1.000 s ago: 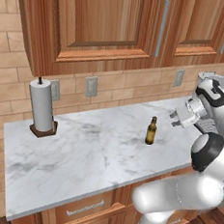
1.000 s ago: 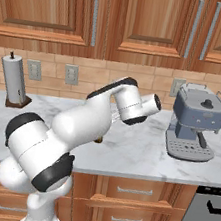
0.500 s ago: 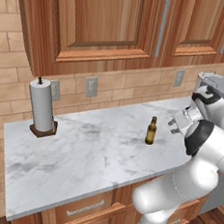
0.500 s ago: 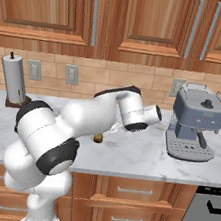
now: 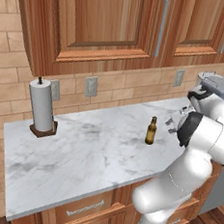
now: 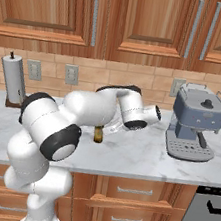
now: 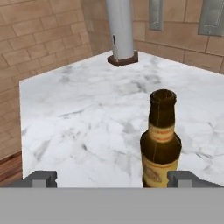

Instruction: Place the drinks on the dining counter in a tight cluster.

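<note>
One of the drinks, a slim dark brown glass bottle (image 5: 151, 131) with a tan label, stands upright on the narrow marble wall counter (image 5: 90, 153) under the wooden cabinets. My gripper (image 5: 174, 123) hangs just to its right at bottle height, open and holding nothing. In the hand view the bottle (image 7: 161, 140) rises close ahead between the spread tips of my gripper (image 7: 113, 179), nearer the right-hand tip, touching neither. From the right base the bottle (image 6: 98, 134) peeks out from behind my forearm. The dining counter is out of view.
A paper towel roll on a wooden stand (image 5: 41, 108) sits at the counter's back left. A grey coffee machine (image 6: 196, 121) stands on the counter to the right of my hand. Brick wall with outlets (image 5: 91, 86) runs behind; drawers lie under the front edge.
My hand has come down and moved left toward the brown bottle, which now sits ahead of the open fingers. The bottle itself has not moved.
</note>
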You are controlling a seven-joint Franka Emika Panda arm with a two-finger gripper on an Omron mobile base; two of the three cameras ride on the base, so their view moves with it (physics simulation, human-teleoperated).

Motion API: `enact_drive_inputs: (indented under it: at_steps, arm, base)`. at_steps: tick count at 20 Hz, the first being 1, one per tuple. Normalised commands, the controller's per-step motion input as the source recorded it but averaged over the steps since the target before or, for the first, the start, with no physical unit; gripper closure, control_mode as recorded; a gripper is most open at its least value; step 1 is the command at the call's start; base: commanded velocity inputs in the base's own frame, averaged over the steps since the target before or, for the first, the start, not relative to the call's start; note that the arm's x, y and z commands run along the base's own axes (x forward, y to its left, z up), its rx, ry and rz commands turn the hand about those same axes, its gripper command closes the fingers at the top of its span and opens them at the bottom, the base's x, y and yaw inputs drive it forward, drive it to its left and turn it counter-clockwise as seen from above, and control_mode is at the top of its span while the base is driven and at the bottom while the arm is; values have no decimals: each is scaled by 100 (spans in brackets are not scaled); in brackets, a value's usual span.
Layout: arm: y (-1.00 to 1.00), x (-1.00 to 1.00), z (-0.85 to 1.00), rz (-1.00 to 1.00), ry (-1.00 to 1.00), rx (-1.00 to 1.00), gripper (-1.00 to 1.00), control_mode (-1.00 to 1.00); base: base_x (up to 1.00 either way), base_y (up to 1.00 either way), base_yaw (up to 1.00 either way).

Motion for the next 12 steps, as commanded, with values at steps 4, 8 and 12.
enact_drive_inputs:
  at_steps: [4, 8, 12]
  arm:
    - [0, 13, -2, 0, 0, 0, -100, -100]
    - [1, 9, -9, 0, 0, 0, -100, -100]
    - [4, 17, -33, 0, 0, 0, -100, -100]
  base:
    - [0, 0, 0]
    - [0, 0, 0]
    - [0, 0, 0]
